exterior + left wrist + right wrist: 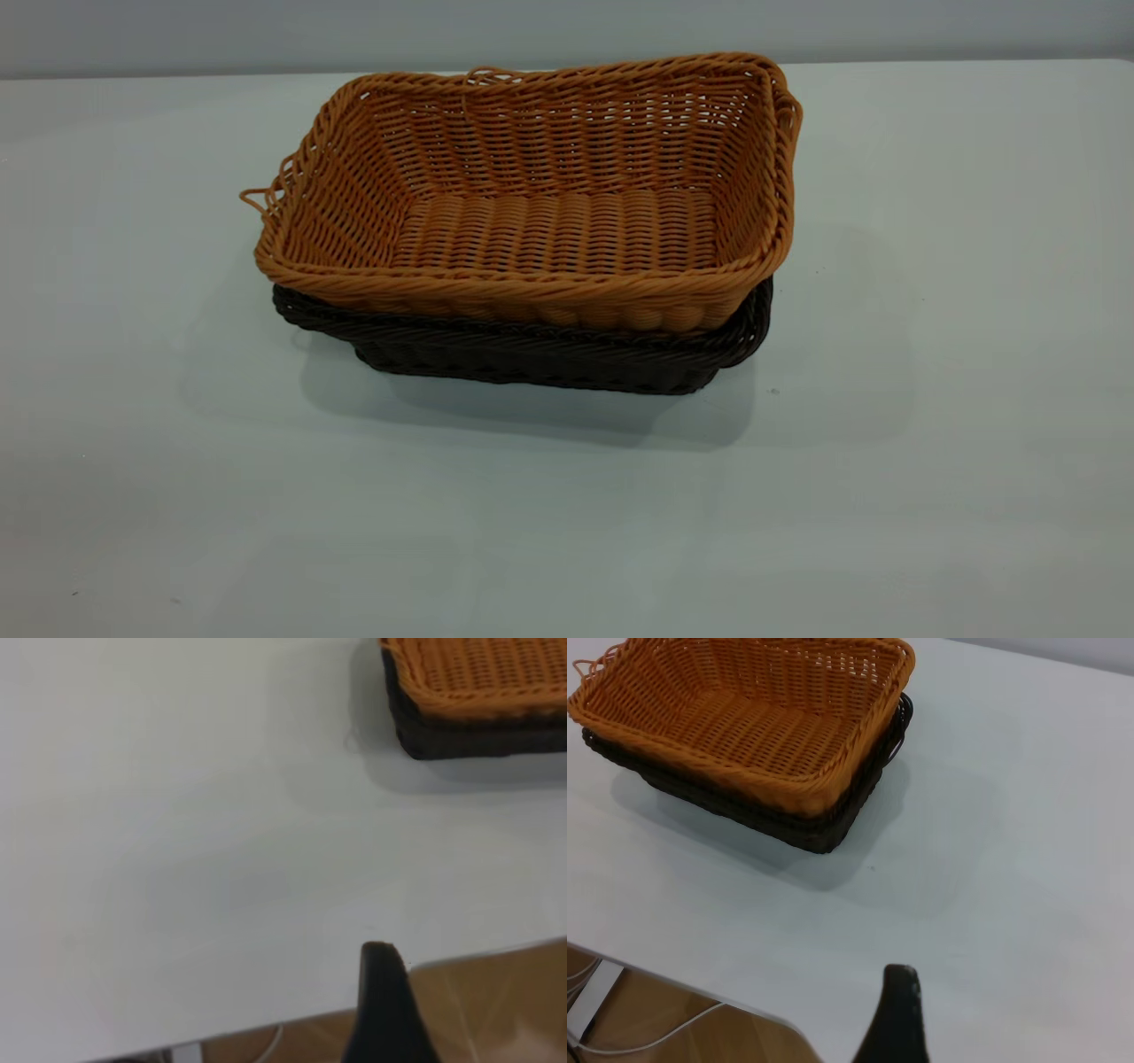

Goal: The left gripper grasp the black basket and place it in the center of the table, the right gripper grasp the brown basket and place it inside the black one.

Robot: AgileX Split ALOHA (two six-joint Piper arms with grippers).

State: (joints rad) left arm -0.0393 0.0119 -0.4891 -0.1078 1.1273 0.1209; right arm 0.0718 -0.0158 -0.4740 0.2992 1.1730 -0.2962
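Near the table [930, 443] edge, left gripper [383, 1010] and right gripper [893, 1019] each show one dark fingertip; can't tell how open they are. Farther in, mid-table, brown basket [549, 230] sits nested inside black basket [532, 359].

The brown basket [532, 195], an orange-tan rectangular wicker piece with a braided rim, sloping sides and loose strand loops at one end, sits nested upright inside the black basket [532, 359], whose dark braided rim and lower wall show beneath it. The pair rests on the white-grey table [930, 399], around its middle. Both baskets lie well apart from the left gripper [385, 1010] and from the right gripper [895, 1019], touching neither.
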